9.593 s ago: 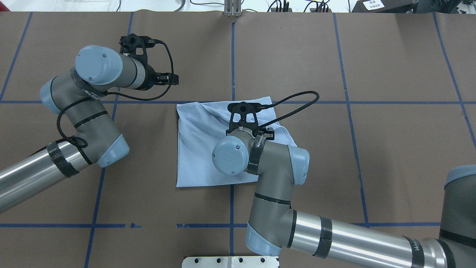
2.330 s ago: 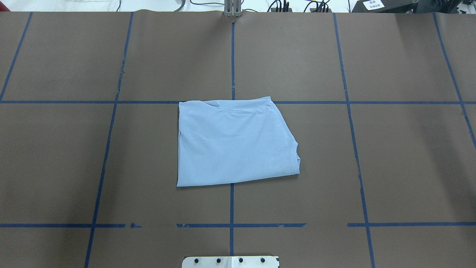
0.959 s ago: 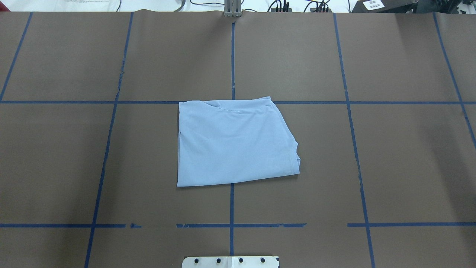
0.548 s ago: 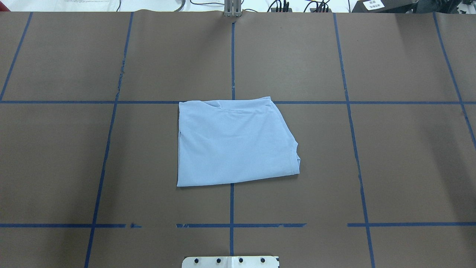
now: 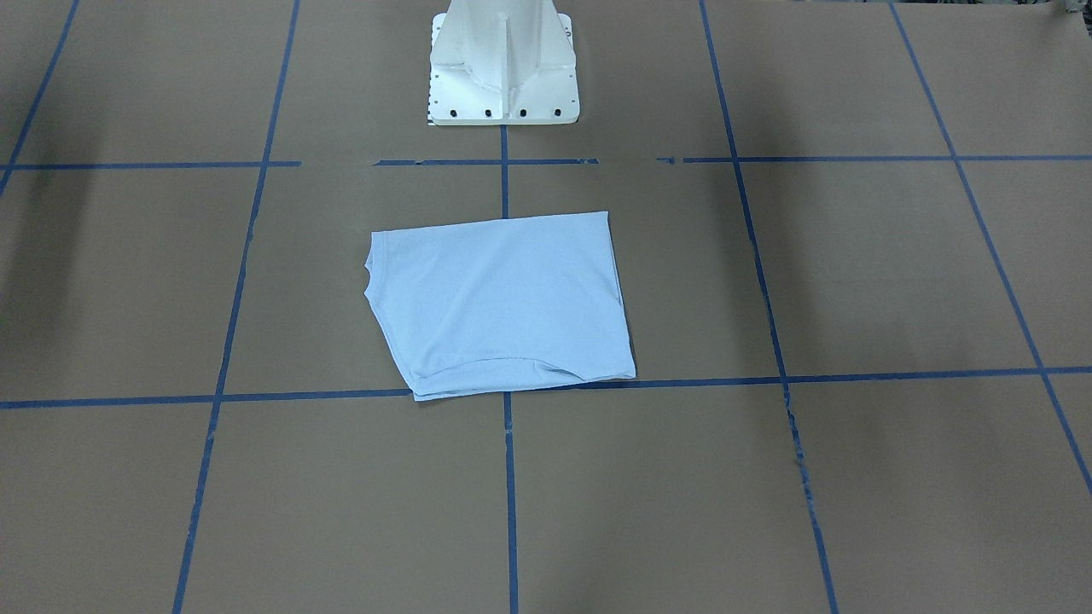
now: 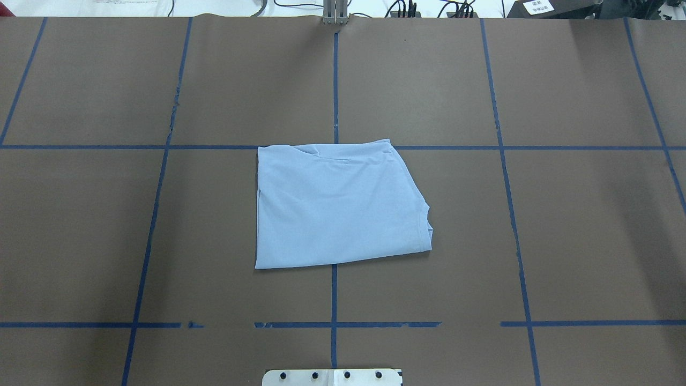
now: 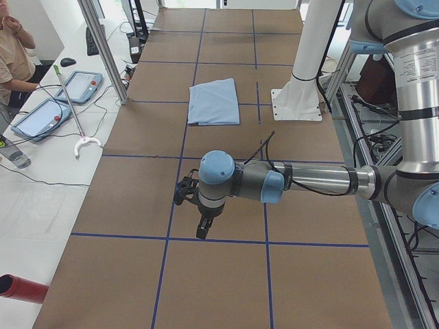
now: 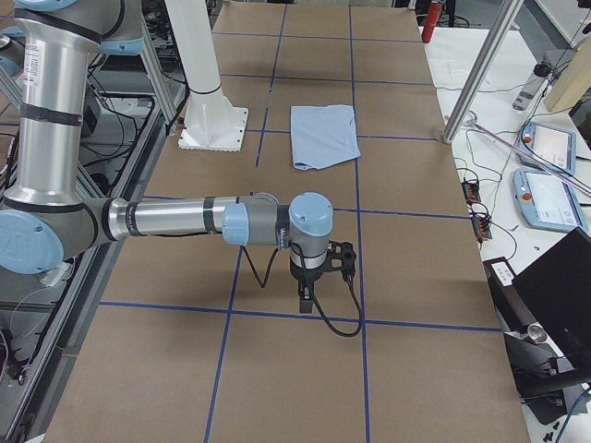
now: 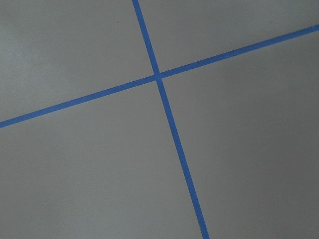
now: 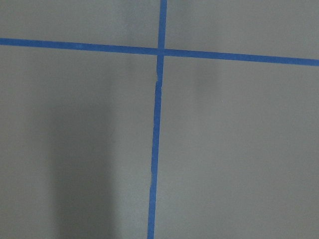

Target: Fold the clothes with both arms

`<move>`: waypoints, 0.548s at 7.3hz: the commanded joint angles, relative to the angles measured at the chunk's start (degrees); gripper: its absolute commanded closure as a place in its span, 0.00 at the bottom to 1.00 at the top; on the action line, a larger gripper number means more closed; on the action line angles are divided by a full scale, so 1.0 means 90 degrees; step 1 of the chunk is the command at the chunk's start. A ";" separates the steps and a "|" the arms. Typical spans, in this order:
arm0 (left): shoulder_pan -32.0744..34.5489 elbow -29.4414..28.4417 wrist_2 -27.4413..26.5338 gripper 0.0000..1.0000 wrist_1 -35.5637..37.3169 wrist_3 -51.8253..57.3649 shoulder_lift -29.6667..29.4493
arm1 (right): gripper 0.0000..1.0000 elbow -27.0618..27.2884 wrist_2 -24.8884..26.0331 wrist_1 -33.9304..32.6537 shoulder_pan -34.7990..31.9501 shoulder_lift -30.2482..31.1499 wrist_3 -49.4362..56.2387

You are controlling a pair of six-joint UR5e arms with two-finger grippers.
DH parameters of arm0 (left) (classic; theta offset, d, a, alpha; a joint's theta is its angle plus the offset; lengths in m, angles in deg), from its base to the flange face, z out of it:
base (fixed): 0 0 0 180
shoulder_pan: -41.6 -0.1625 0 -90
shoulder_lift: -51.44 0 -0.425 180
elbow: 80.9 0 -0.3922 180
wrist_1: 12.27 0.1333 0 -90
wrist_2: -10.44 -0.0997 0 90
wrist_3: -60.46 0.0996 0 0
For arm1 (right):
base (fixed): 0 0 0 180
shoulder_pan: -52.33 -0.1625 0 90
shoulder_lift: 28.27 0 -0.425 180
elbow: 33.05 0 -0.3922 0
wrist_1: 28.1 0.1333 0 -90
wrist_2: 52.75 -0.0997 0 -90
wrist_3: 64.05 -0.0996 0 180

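Observation:
The light blue T-shirt (image 6: 337, 206) lies folded into a flat rough rectangle at the middle of the brown table, print and collar hidden; it also shows in the front view (image 5: 503, 303) and both side views (image 7: 214, 101) (image 8: 323, 136). Both arms are out of the overhead and front views. The left gripper (image 7: 203, 232) hangs over bare table far from the shirt, towards the table's left end. The right gripper (image 8: 305, 303) hangs likewise towards the right end. I cannot tell whether either is open or shut. Both wrist views show only table and blue tape.
The white pedestal base (image 5: 503, 68) stands on the near side of the shirt. Blue tape lines (image 6: 334, 80) grid the table. An operator (image 7: 14, 55), tablets (image 7: 79, 86) and a metal post (image 7: 103, 48) are beside the table's far side. A red cylinder (image 7: 20, 288) lies off the table's left end.
Since 9.6 s ago the right arm has withdrawn from over the shirt, both arms have left the overhead view, and the shirt lies flatter. Nothing has changed in the last 2.3 s.

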 commanded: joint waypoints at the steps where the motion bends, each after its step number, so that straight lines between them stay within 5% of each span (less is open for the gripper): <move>1: 0.0000 -0.0008 0.0007 0.00 -0.0001 0.0006 0.0004 | 0.00 0.0002 0.0000 0.0004 0.0007 -0.0010 -0.0010; 4: 0.0000 -0.0037 0.0007 0.00 -0.0001 0.0006 0.0004 | 0.00 0.0041 0.0000 -0.0006 0.0026 -0.0020 -0.0039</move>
